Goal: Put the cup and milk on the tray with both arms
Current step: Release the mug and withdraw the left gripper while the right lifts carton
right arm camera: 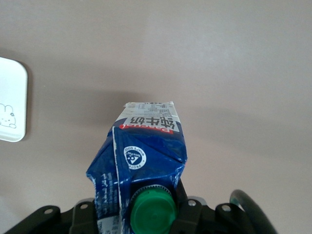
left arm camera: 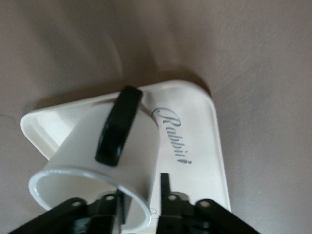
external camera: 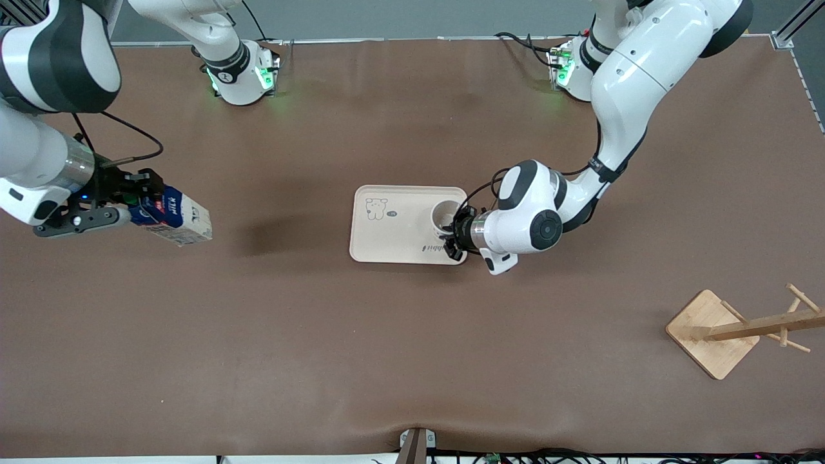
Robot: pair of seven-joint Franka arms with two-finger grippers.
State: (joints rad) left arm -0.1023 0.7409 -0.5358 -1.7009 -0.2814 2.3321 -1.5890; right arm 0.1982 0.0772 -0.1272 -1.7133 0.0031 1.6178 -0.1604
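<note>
Cup (external camera: 445,216) on tray (external camera: 393,241), milk (external camera: 173,218) held up over table (external camera: 412,361) w/ right gripper.
Left gripper (external camera: 453,233) at cup rim, fingers (left arm camera: 165,187) astride the wall, slightly parted; cup sits at tray's left-arm end. Right gripper (external camera: 132,206) clamps milk carton by its top, toward right arm's end, well apart from tray.

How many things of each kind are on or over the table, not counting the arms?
Cup: 1, on the tray
Milk carton: 1, held over the table
Tray: 1
Wooden rack: 1
Total: 4
</note>
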